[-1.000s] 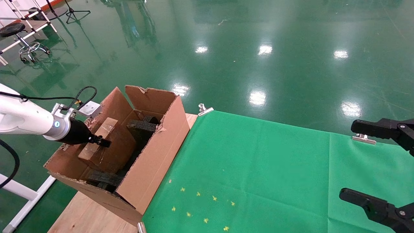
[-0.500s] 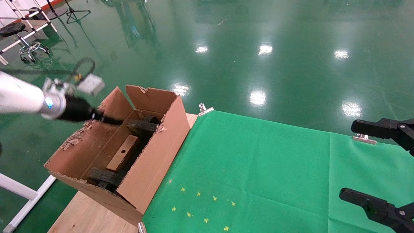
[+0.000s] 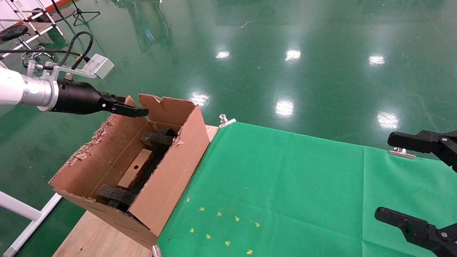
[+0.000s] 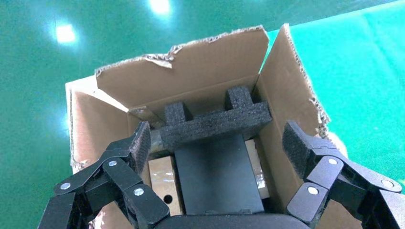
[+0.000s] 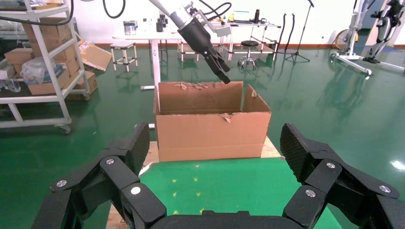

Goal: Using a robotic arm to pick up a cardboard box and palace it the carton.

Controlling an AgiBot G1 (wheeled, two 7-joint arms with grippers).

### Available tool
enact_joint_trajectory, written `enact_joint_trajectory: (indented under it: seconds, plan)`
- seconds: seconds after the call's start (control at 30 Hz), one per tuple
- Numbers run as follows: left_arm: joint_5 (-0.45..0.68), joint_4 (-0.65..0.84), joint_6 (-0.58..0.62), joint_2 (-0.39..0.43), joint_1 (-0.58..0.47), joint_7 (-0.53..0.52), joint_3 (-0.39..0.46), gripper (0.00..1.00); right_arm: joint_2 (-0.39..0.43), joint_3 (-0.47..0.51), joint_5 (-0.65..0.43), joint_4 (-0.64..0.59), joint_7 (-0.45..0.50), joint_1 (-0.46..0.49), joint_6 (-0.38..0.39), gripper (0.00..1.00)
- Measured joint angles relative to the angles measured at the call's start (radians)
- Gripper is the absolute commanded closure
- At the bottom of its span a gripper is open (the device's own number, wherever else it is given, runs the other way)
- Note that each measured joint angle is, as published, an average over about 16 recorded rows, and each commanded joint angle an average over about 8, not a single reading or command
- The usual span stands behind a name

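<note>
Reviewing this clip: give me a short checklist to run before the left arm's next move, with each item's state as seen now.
1. Cardboard box inside the carton: ok, it lies between the black foam pieces.
2. Left gripper released: ok, open and empty in the left wrist view.
3. Left gripper clear of the carton: ok, it is above the rim near the torn back flap.
4. Box lying flat: ok, it looks flat between the foam pieces.
5. Right gripper out of the way: ok, open over the green cloth, far from the carton.
</note>
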Motion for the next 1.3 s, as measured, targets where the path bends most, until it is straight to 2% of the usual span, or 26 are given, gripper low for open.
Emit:
enact_joint_trajectory:
  seconds: [0.33, 1.3]
  plan:
    - [-0.091, -0.086, 0.017, -0.008, 0.074, 0.024, -0.032, 0.00, 0.000, 0.000, 0.000, 0.000, 0.000, 0.000, 0.000, 0.00]
    - [-0.608, -0.580, 0.140, -0.060, 0.473, 0.161, -0.215, 0.00, 0.000, 0.000, 0.000, 0.000, 0.000, 0.000, 0.000, 0.00]
